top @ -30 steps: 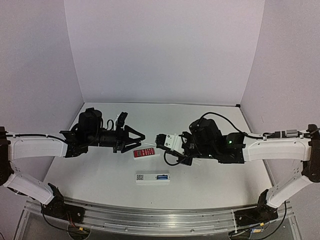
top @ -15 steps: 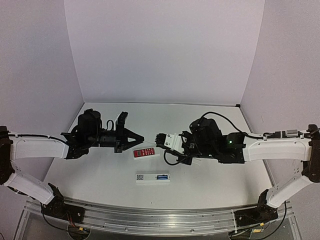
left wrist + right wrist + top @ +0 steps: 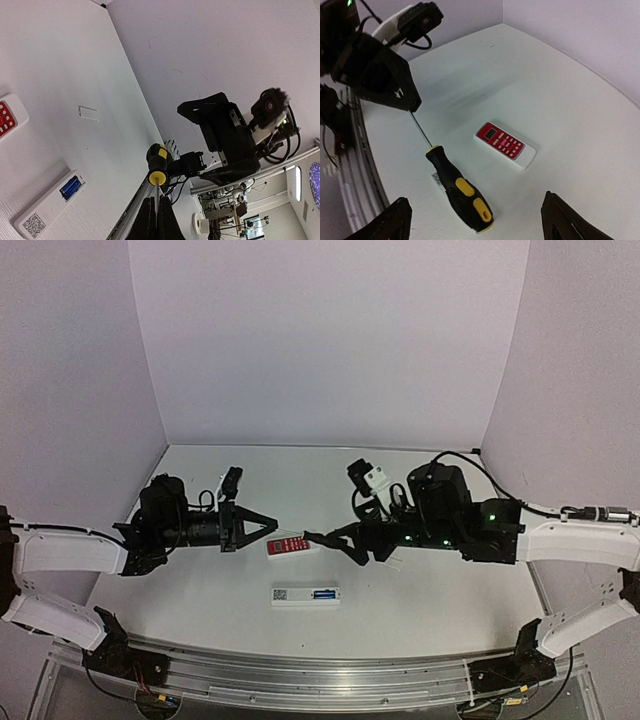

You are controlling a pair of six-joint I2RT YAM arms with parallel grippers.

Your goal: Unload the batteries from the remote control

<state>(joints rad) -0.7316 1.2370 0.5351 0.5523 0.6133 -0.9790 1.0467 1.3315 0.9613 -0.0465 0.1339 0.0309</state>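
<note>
remote control (image 3: 298,595) on surface (image 3: 430,590), near front edge, centre; batteries (image 3: 324,594) in its right end; red remote (image 3: 290,545) just behind it, slightly left; screwdriver (image 3: 457,192) shaft in left end effector (image 3: 273,527), handle pointing right

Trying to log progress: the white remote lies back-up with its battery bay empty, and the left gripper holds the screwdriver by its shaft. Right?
Not quite: the bay is not empty. The left wrist view shows blue batteries in the open bay of the white remote. The rest holds: it lies back-up, and the left gripper holds the screwdriver by its shaft.
</note>
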